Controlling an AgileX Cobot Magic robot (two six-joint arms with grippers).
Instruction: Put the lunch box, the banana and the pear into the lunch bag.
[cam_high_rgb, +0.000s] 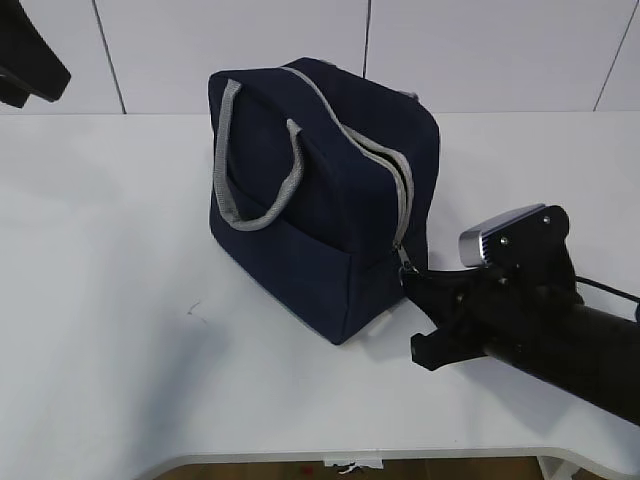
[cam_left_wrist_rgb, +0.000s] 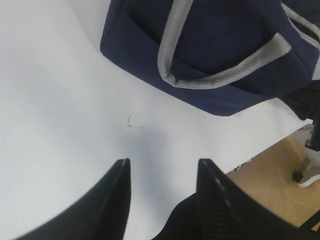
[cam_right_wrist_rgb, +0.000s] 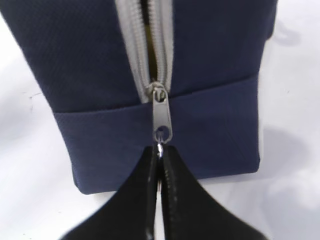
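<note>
Starting on the left side, the left pincer (cam_left_wrist_rgb: 162, 192) hung over bare white desk (cam_high_rgb: 110, 300) with its jaws spread and nothing between them, well apart from the action. My guess was it was just parked there to stay out of the way.

Middle of the desk sat the navy lunch bag (cam_high_rgb: 320, 200), upright, its grey webbing handles (cam_high_rgb: 255, 160) flopped against its side. The grey zipper (cam_right_wrist_rgb: 150, 45) ran over the top and down the end panel, and in the right wrist view the teeth stood slightly parted above the slider (cam_right_wrist_rgb: 159, 94), with a hint of yellow in the gap. Couldn't tell what that was. No lunch box, banana or pear was out in any view, so they were either inside or out of frame.

Over on the right, the right pincer (cam_right_wrist_rgb: 159, 162) was pressed together low at the bag's end, pinching the little ring pull (cam_right_wrist_rgb: 160, 149) hanging off the zipper tab (cam_right_wrist_rgb: 161, 117). Gripping there made sense: it's the only handle for running the slider along.
</note>
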